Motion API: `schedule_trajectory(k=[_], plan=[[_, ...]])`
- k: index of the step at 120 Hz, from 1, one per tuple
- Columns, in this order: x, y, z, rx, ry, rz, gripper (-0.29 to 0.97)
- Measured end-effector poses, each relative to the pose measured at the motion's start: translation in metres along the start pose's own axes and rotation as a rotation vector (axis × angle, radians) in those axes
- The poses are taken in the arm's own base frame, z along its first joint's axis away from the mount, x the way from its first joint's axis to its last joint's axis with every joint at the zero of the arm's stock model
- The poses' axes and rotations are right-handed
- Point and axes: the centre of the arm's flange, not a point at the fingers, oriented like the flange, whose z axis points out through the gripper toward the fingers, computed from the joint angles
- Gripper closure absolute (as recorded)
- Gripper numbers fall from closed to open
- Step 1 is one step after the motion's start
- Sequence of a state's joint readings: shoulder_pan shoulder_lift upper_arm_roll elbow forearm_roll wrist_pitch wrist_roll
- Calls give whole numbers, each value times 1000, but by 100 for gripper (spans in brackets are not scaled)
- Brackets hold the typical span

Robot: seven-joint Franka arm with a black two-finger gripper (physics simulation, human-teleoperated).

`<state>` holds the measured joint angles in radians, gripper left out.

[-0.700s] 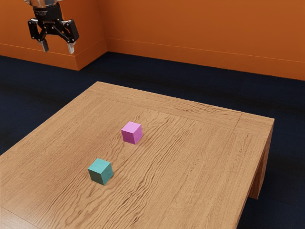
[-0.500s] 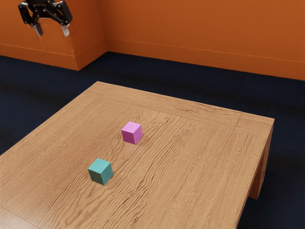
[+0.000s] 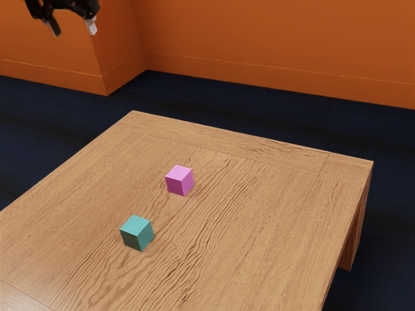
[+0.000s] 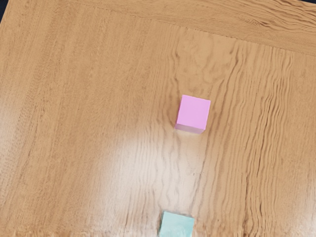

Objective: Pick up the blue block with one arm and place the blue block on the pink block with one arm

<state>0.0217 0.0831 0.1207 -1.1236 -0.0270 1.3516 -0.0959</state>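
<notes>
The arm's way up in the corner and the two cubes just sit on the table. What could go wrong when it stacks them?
The open jaws hang high above and far from the blue block; after so long a descent they may land off-centre and shove it across the table instead of gripping it. The pink block looks no bigger than the blue one, so a slightly misplaced release could let it topple off.

end effector (image 3: 73, 26) cropped above, blue block (image 4: 177, 225) partly cut off
</notes>
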Motion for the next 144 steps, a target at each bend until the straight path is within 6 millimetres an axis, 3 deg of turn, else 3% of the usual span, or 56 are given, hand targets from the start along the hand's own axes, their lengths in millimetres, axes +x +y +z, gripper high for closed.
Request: schedule_trajectory(k=[6,24,32,38,49,56,80,105,129,144], plan=[[-6,-1,25,5,-60,-5,0],[-88,-8,103,2,-207,-1,0],[-122,3,140,10,-256,20,0],[-134,6,157,16,-269,20,0],[-149,8,215,67,-282,62,0],[-153,8,241,78,-258,100,0],[-165,19,291,83,-186,240,0],[-176,57,316,32,-135,275,0],[-178,62,358,-7,-185,193,0],[-172,63,370,6,-161,227,0]])
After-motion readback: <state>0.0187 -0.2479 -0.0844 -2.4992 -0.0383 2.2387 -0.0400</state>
